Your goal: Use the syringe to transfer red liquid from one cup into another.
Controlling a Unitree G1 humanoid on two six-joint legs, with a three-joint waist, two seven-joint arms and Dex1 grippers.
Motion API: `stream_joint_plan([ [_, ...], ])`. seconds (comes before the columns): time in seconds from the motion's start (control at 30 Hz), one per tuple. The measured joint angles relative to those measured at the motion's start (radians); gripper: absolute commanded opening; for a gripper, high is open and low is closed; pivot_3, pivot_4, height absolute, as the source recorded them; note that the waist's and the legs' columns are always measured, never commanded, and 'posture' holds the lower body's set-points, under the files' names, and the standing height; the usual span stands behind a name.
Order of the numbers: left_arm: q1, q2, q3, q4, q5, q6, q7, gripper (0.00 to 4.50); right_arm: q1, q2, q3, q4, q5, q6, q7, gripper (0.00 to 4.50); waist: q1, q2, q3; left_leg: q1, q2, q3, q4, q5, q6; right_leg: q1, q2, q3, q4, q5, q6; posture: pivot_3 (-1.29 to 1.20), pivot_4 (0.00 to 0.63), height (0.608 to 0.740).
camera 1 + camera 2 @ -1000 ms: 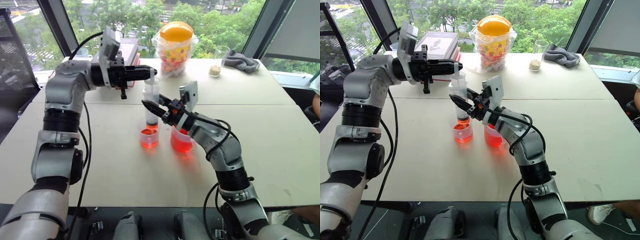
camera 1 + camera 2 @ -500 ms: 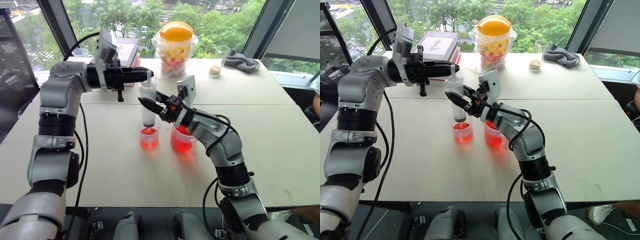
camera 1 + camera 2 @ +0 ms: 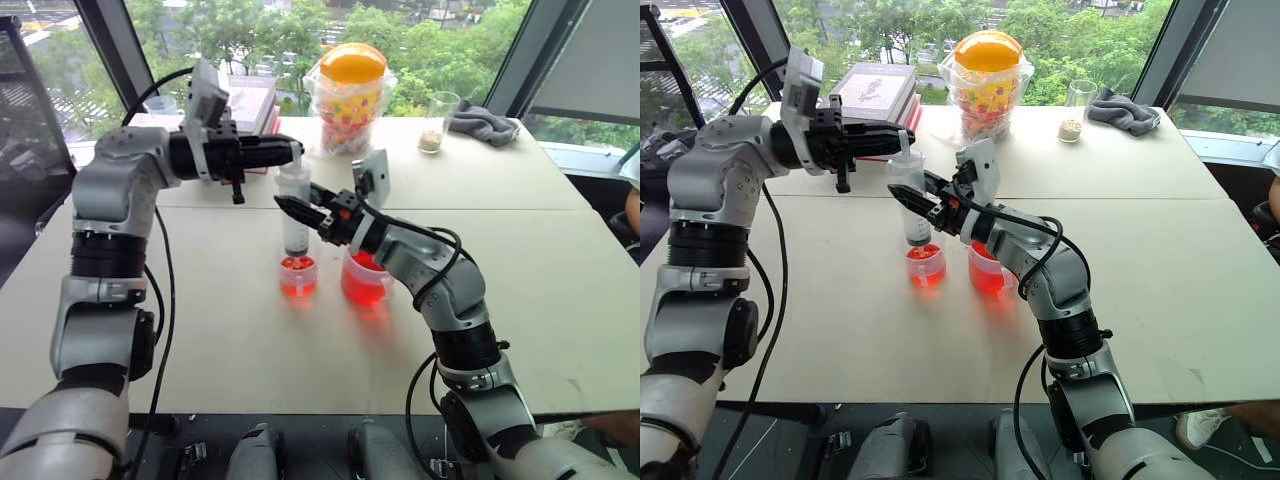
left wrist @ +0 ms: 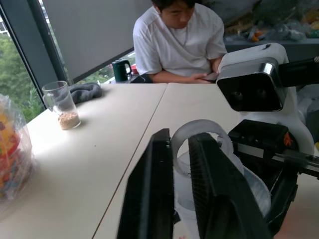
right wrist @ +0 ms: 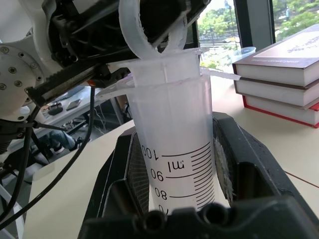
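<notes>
With the right gripper (image 3: pixel 296 209) clamped on the upright syringe (image 3: pixel 295 212) over the small cup (image 3: pixel 298 276), left gripper (image 3: pixel 297 151) fingers loosely straddling the plunger ring, emptying looks finished; next, back to the beaker (image 3: pixel 362 281).

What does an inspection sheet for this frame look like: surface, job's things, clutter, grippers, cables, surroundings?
Surface: pale tabletop, no spills seen.
Job's things: syringe upright, plunger pushed down, tip over the small red cup; handled red beaker just beside that cup.
Clutter: bagged orange-lidded jar, stacked books, glass with beige grains, grey cloth, all at the far edge.
Grippers: right gripper shut on the syringe barrel; left gripper at the plunger ring, one finger through it.
Cables: black cables run along both arms, off the table.
Surroundings: windows with trees; a seated person at the table.
</notes>
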Motion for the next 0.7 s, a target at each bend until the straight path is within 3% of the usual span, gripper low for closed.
stream_joint_plan([
  [0.17,0.014,0.059,0.012,0.005,-0.022,0.040,-0.017,4.31,-0.004,0.003,-0.037,-0.010,0.001,-0.026,-0.015,1.42,0.001,0.000,0.000,0.000,0.000,0.000,0.000,0.000,0.000,0.000,0.000,0.000,0.000,0.000,0.000,0.00,0.150,0.740],
  [0.5,0.120,0.149,0.017,-0.014,-0.027,0.041,-0.037,4.31,-0.027,0.006,-0.050,-0.032,0.026,-0.019,-0.020,1.42,0.006,0.000,0.000,0.000,0.000,0.000,0.000,0.000,0.000,0.000,-0.001,0.000,0.000,0.000,0.000,0.00,0.150,0.740],
  [0.6,0.132,0.134,0.017,-0.038,-0.036,0.042,-0.032,4.31,-0.112,0.001,-0.141,-0.031,0.096,0.091,-0.115,1.42,0.008,0.000,0.000,0.000,0.000,0.001,0.000,0.000,0.000,0.000,-0.001,0.000,0.000,0.000,0.000,0.00,0.150,0.740],
  [0.7,0.143,0.105,0.013,-0.068,-0.048,0.041,-0.027,4.31,-0.260,-0.047,-0.312,-0.016,0.205,0.258,-0.274,1.42,0.009,0.000,0.000,0.000,0.000,0.001,0.000,0.000,0.000,0.000,-0.002,0.000,0.000,0.000,0.000,0.00,0.150,0.740],
])
